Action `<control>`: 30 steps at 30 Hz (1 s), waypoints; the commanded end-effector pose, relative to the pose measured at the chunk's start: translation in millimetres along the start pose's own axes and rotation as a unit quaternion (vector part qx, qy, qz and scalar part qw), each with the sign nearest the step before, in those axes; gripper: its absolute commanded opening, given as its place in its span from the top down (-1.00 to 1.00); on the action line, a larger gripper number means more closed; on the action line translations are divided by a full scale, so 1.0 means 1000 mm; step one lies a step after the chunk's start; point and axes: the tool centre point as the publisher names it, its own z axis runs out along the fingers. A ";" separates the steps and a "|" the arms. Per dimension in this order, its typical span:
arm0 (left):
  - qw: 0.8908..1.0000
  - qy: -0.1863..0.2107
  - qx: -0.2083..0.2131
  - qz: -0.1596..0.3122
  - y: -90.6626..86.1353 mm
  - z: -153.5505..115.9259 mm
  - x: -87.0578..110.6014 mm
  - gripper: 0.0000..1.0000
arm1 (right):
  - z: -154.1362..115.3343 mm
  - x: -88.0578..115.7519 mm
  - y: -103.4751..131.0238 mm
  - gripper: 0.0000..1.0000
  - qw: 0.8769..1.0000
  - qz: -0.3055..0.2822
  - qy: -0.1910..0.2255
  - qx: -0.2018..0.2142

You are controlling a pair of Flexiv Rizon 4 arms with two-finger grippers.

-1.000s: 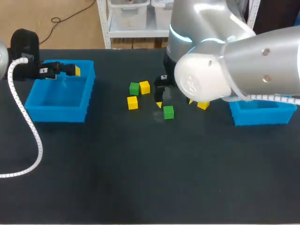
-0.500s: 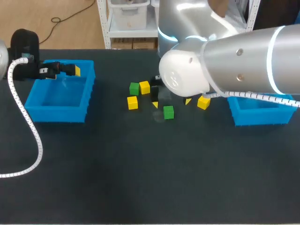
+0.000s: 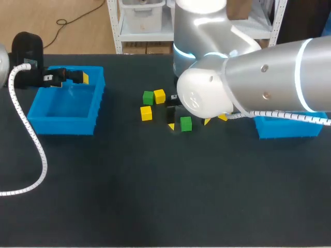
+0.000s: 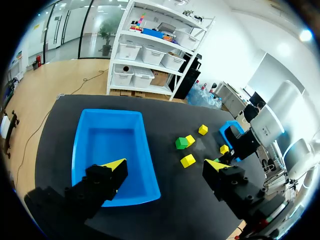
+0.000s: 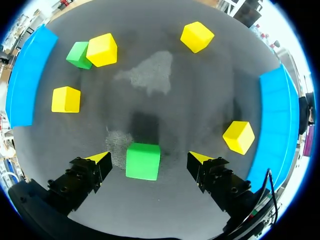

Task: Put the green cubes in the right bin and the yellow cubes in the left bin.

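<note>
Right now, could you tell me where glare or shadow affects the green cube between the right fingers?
Head view: bright highlights on the right arm beside the green cube. Right wrist view: a dark shadow just ahead of the cube, pale sheen on the table beyond.

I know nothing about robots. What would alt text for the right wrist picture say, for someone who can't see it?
The right gripper is open above a dark table, a green cube lying between its fingers and touching neither. Ahead of it lie four yellow cubes and a second green cube, between the left bin and right bin.
</note>
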 end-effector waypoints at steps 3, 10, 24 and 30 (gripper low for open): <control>1.000 -0.003 0.006 0.001 0.002 0.000 0.001 -1.00 | 0.000 -0.002 0.000 -1.00 1.000 0.001 -0.002 0.000; 1.000 -0.003 0.006 0.001 0.002 0.000 0.001 -1.00 | 0.000 -0.002 0.000 1.00 1.000 -0.001 0.000 0.005; 1.000 -0.003 0.006 0.001 0.002 0.000 0.001 -1.00 | -0.035 -0.023 -0.012 1.00 0.997 0.000 -0.072 0.001; 1.000 -0.003 0.006 0.001 0.002 0.000 0.001 -1.00 | -0.098 -0.051 -0.076 1.00 0.986 0.070 -0.154 -0.013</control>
